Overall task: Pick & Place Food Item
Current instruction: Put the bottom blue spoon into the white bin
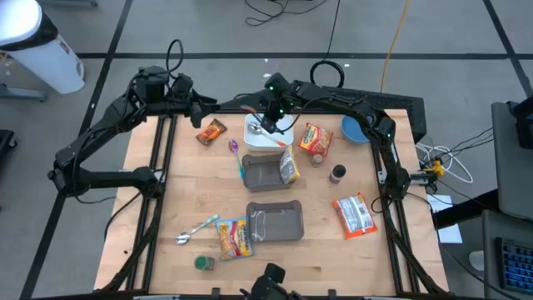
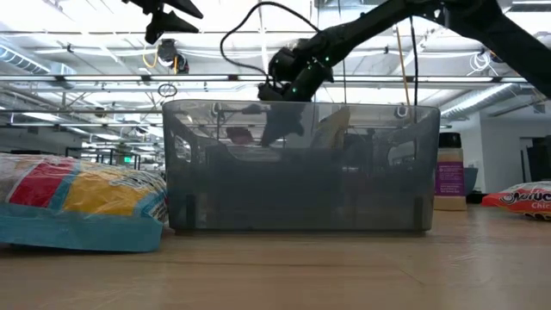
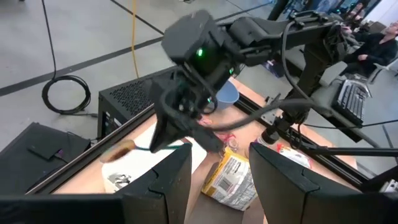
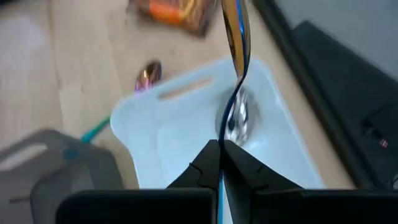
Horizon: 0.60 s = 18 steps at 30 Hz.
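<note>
Spoon [image 4: 236,68], shiny metal, hangs above the white tray [image 4: 186,134], pinched at its handle by the right gripper [image 4: 221,152], whose fingers are closed on it. Left gripper [image 3: 217,171] hovers near the table's far edge, fingers half apart, holding nothing.

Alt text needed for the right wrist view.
The right gripper, fingers shut on a shiny spoon, holds it above a white tray on the wooden table. A grey container sits beside the tray.
</note>
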Each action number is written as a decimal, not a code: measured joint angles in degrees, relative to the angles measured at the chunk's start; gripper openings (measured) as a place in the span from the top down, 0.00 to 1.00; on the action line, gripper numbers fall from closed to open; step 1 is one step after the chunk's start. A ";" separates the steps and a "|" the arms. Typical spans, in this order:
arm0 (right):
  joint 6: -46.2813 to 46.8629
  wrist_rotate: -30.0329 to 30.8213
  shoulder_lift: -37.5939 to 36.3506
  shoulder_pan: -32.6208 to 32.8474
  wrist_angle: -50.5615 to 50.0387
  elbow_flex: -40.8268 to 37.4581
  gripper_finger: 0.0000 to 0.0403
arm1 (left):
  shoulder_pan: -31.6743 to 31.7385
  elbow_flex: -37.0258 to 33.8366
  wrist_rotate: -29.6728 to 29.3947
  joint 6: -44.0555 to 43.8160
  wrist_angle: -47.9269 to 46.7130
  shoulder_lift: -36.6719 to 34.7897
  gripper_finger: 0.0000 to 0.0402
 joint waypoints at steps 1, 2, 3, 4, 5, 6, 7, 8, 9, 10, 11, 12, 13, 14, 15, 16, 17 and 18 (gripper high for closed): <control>-0.26 0.00 0.26 0.02 -0.78 -0.02 1.00 | 0.00 0.00 -0.25 0.01 -0.06 0.00 0.58; -0.58 0.00 0.59 0.07 -0.99 -0.02 1.00 | 0.00 0.00 -0.63 0.01 -0.35 0.00 0.58; -0.98 0.02 0.99 0.17 -0.86 -0.02 1.00 | 0.00 0.00 -0.96 0.03 -0.84 0.00 0.58; -1.19 0.08 1.22 0.25 -1.02 -0.02 1.00 | 0.00 0.00 -1.36 0.17 -1.29 0.00 0.58; -1.23 0.54 1.30 0.29 -1.63 -0.03 1.00 | 0.00 0.00 -1.75 0.41 -1.66 0.00 0.58; -1.24 1.33 1.34 0.37 -2.25 -0.10 1.00 | 0.00 0.00 -2.05 0.68 -2.14 0.00 0.58; -1.37 1.58 1.34 0.49 -2.27 -0.21 1.00 | 0.00 0.00 -2.13 0.75 -2.47 0.00 0.58; -1.54 1.54 1.32 0.52 -1.77 -0.40 1.00 | 0.00 0.00 -2.13 0.88 -2.63 0.00 0.58; -1.65 1.52 1.25 0.53 -1.37 -0.75 1.00 | 0.00 0.00 -2.14 0.90 -2.61 0.02 0.58; -1.65 1.51 1.22 0.56 -1.41 -1.13 1.00 | 0.00 0.00 -2.13 0.92 -2.57 0.04 0.58; -1.65 1.52 1.21 0.56 -1.75 -1.52 1.00 | 0.00 0.00 -2.13 0.94 -2.45 0.14 0.58; -1.65 1.53 1.23 0.56 -2.03 -1.97 1.00 | 0.00 0.00 -2.12 0.92 -2.28 0.36 0.58; -1.61 1.53 1.25 0.56 -2.26 -2.44 1.00 | 0.01 0.00 -2.13 0.89 -2.21 0.64 0.58; -1.39 1.53 1.25 0.56 -2.32 -2.93 1.00 | 0.02 0.00 -2.13 0.86 -2.30 0.97 0.58; -1.37 1.53 1.27 0.56 -2.20 -3.39 1.00 | 0.02 -0.02 -2.13 0.86 -2.37 1.33 0.58; -1.30 1.52 1.27 0.58 -1.87 -3.96 1.00 | 0.01 -0.02 -2.12 0.86 -2.34 1.66 0.58; -1.27 1.51 1.25 0.62 -1.66 -4.52 1.00 | 0.00 -0.02 -2.07 0.85 -2.33 1.94 0.58; -1.25 1.51 1.27 0.63 -1.78 -5.06 1.00 | 0.00 -0.02 -2.06 0.84 -2.34 2.14 0.58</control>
